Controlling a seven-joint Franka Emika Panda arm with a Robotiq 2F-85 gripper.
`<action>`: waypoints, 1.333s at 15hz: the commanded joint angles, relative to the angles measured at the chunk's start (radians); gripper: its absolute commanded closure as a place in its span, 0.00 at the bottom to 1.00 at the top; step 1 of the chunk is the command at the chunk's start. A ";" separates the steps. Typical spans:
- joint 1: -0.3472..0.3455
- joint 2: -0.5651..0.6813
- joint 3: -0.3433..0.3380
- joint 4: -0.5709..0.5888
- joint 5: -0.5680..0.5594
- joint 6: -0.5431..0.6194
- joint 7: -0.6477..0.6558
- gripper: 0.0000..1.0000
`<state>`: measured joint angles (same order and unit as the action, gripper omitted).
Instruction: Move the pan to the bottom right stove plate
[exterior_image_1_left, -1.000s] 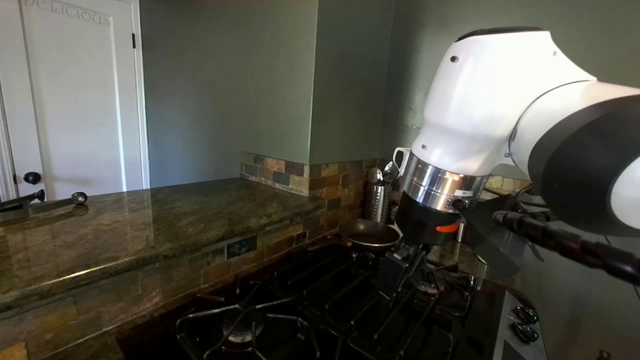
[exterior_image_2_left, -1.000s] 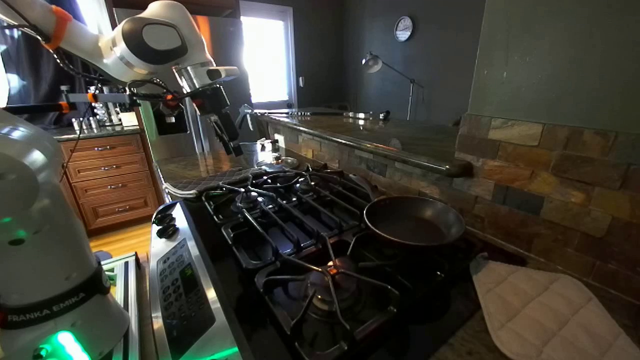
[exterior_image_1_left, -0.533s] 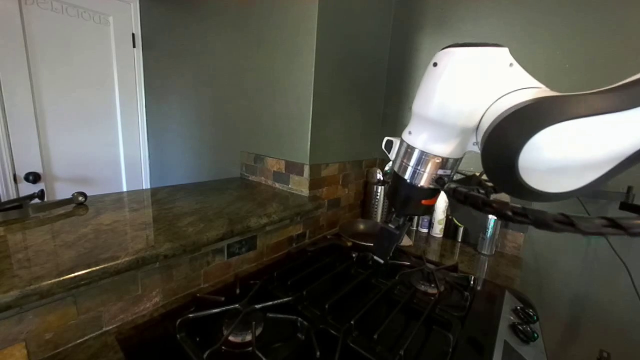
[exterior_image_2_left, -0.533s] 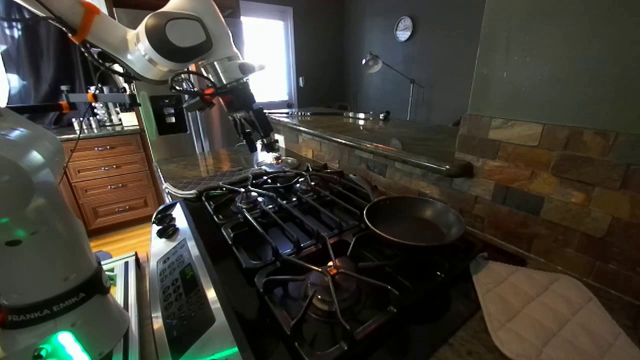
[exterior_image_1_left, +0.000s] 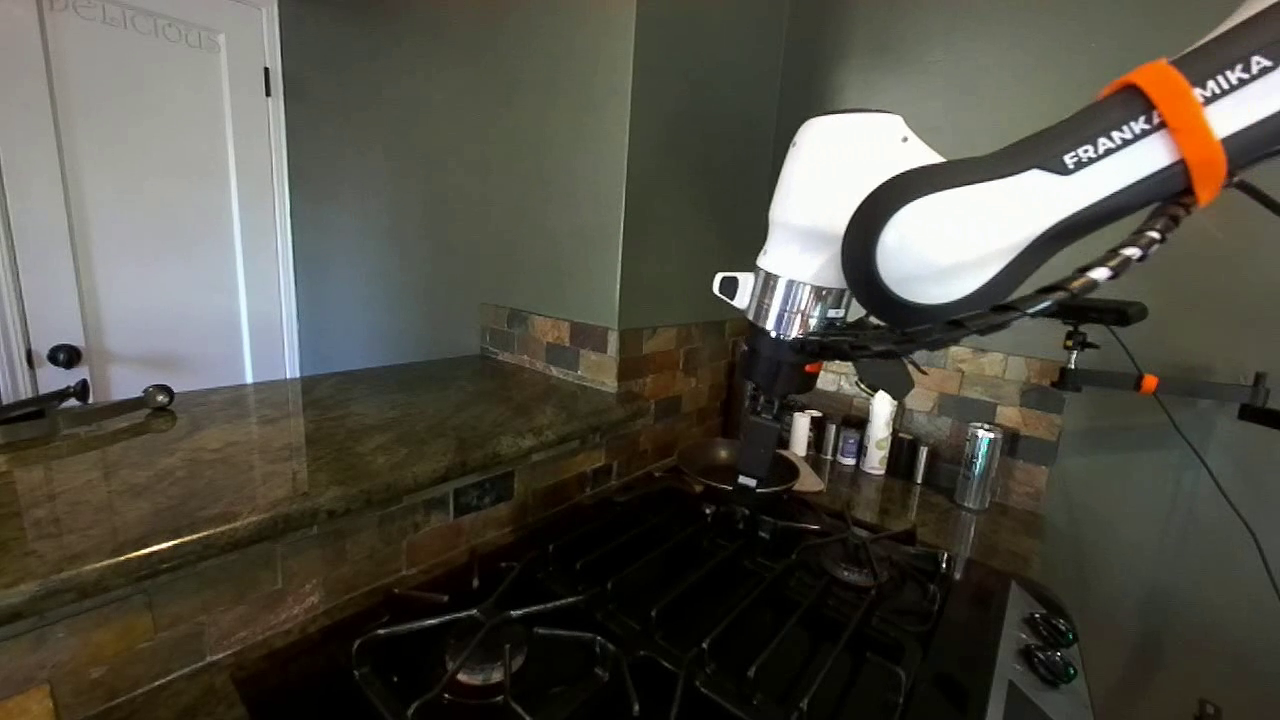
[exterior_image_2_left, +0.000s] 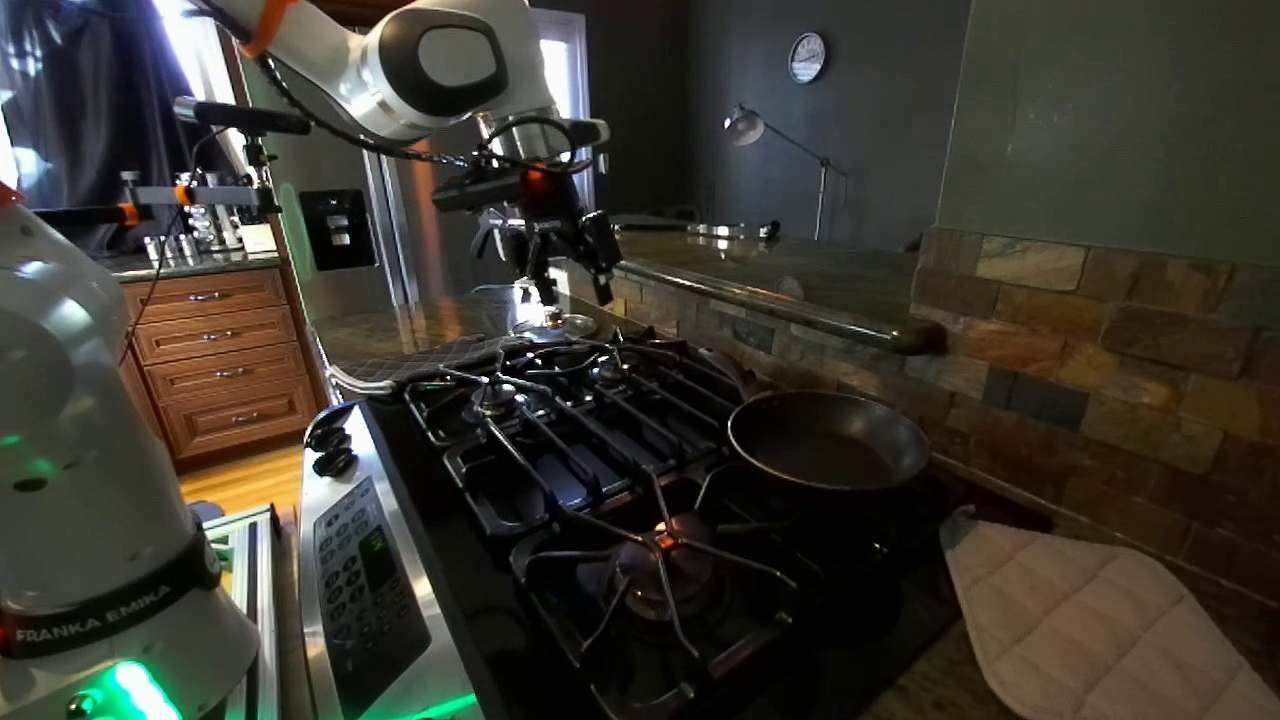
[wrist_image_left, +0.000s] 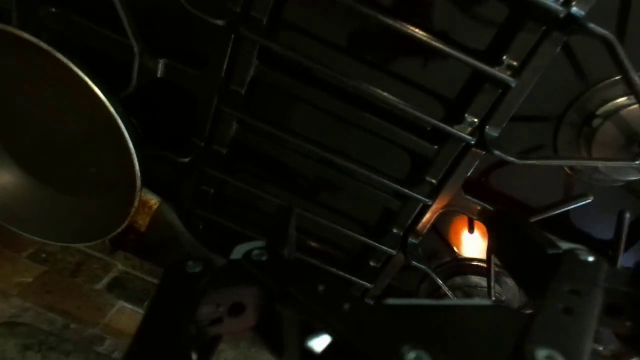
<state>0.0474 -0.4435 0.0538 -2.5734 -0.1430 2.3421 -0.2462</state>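
Observation:
The pan (exterior_image_1_left: 715, 462) is round, shallow and dark, with a brownish inside. It sits upright on a back burner in both exterior views (exterior_image_2_left: 835, 440), its handle (exterior_image_2_left: 728, 370) pointing along the wall. In the wrist view the pan (wrist_image_left: 60, 145) is at the left edge, its handle partly behind my gripper. The bottom right stove plate (exterior_image_2_left: 660, 590) is the bare grate between pan and control panel, also in an exterior view (exterior_image_1_left: 855, 565). My gripper (exterior_image_2_left: 577, 290) is open and empty above the stove's far end, apart from the pan. In the wrist view its fingers (wrist_image_left: 395, 230) are dark.
A raised stone ledge (exterior_image_2_left: 800, 290) and tiled wall (exterior_image_2_left: 1100, 330) run behind the stove. A pale quilted pot holder (exterior_image_2_left: 1100, 600) lies beside it. A steel canister (exterior_image_1_left: 978, 465) and bottles (exterior_image_1_left: 878, 432) stand on the counter. A lid (exterior_image_2_left: 555, 325) lies at the far end.
My arm has moved across the stove toward the back wall and ledge. The fingers show farther apart; whether by opening or turning I cannot tell. The pan has not moved.

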 joint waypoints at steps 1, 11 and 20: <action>0.006 0.141 -0.026 0.113 -0.030 -0.040 -0.066 0.00; 0.008 0.159 -0.045 0.120 0.004 -0.019 -0.090 0.00; 0.012 0.271 -0.121 0.234 0.058 -0.024 -0.369 0.00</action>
<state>0.0533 -0.2338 -0.0483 -2.3993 -0.0986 2.3347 -0.5425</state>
